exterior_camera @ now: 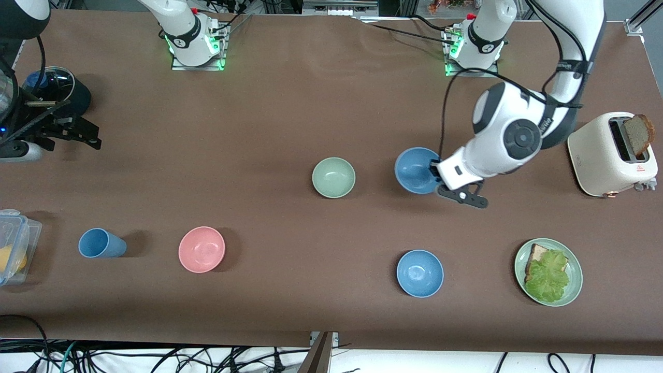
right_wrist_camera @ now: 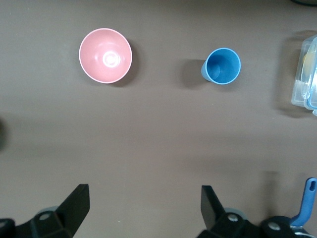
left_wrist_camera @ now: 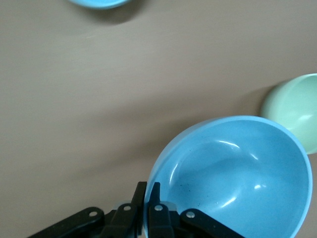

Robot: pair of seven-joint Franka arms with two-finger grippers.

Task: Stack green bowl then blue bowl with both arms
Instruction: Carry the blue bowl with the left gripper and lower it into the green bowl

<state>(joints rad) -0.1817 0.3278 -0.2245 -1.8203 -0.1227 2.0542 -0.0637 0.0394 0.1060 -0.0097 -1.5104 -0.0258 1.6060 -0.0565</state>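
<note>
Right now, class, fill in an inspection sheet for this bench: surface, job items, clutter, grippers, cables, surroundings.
Surface: brown table, flat.
Job's things: green bowl upright on the table; blue bowl beside it, rim pinched.
Clutter: second blue bowl, pink bowl, blue cup, sandwich plate, toaster, plastic box.
Grippers: left gripper shut on blue bowl; right gripper open, waiting above the table.
Cables: loose along the front edge.
Surroundings: equipment and metal frame parts behind the table.
</note>
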